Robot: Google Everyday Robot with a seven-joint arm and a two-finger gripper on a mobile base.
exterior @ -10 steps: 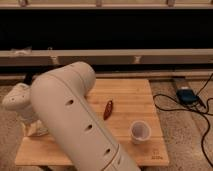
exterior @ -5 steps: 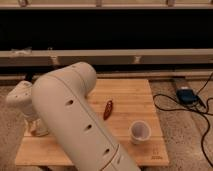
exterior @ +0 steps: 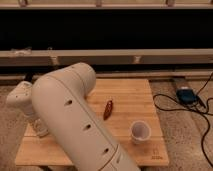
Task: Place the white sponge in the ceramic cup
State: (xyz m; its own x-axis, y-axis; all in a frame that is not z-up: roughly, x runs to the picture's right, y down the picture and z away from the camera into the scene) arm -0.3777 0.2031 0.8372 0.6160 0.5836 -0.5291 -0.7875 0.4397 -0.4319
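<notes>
The robot's thick white arm (exterior: pixel 75 120) fills the foreground. It rises from the bottom edge near the middle, slants up and left over the wooden table (exterior: pixel 130 90), bends at a rounded elbow above the table's back left part, then drops through a knobbly wrist at the far left. The gripper (exterior: pixel 40 130) hangs from that wrist, pointing down, low over the table's left edge. Whether it is open, closed or holding anything cannot be told.

Compared with a second ago, the wrist and gripper have shifted a little to the right, inward over the table's edge. Since half a second ago they have hardly moved. The cup and the red-brown object lie as before.

The white sponge cannot be made out as a separate thing. The pale shape below the wrist may be gripper or sponge, so its long axis and heading cannot be told.

The ceramic cup (exterior: pixel 140 132) stands upright, mouth up, on the table's front right part, well apart from the gripper. A slim red-brown object (exterior: pixel 108 110) lies near the table's middle, its long axis running from front to back and leaning slightly right. On the floor (exterior: pixel 172 125) to the right sits a blue device (exterior: pixel 186 95) with black cables (exterior: pixel 170 107).
</notes>
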